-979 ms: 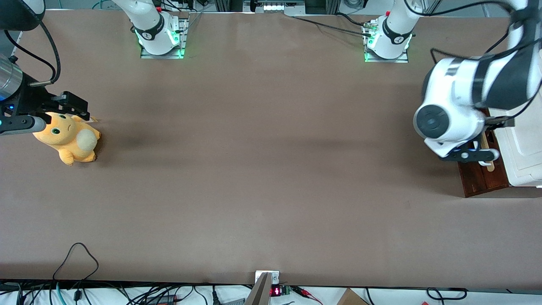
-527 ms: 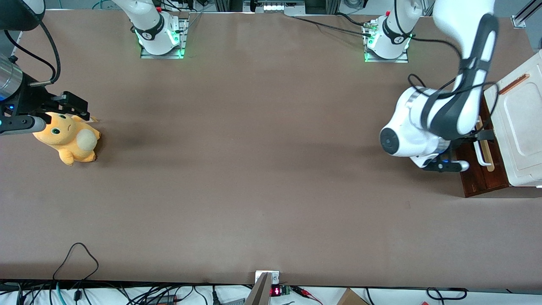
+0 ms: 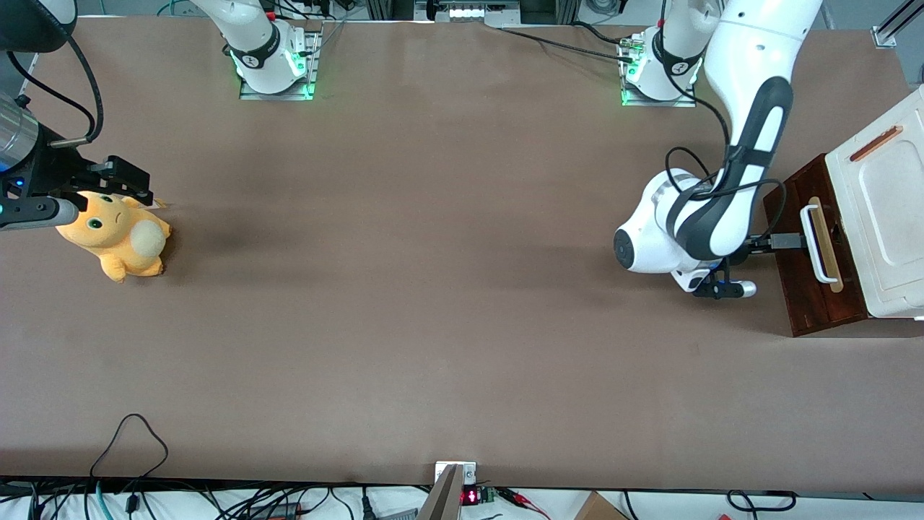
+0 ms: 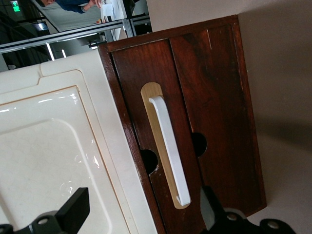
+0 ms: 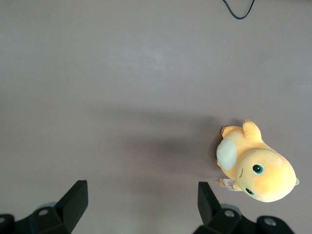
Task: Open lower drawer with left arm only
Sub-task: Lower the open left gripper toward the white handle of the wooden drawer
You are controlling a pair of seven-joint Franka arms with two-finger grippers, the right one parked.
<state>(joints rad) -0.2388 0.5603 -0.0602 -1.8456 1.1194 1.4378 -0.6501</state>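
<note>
Two fingers, front view: the left arm [image 3: 747, 137] reaches down toward the working arm's end of the table [image 3: 447, 289]. Its gripper [image 3: 794, 240] points level at the upper drawer [image 3: 816, 303]. The fingers stack one over the other here, so their gap is hidden in this view.
Drawer, front view: the dark reddish-brown front stands below the white moulded panel [image 3: 888, 217] and looks shut, with no pale inside showing.
Handle, front view: the white bar handle [image 3: 817, 245] runs near to far across the drawer front. The gripper tip is just short of its middle.
Fingers, left wrist view: the gripper [image 4: 142, 195] is spread wide and holds nothing.
Key relation, left wrist view: the handle [image 4: 168, 146] lies straight ahead of the gripper, apart from it. Its long axis crosses the line between the two fingers [image 4: 78, 207], so it sits within their span.
Drawer, left wrist view: the upper drawer [image 4: 219, 97] sits beside the white panel [image 4: 48, 146], and two dark round holes flank the pale strip.
Judgement: an advance, a closing on the bar, then a pull toward the parked arm's end seem called for.
Right wrist view: only an orange plush toy [image 5: 256, 168] on bare table.
</note>
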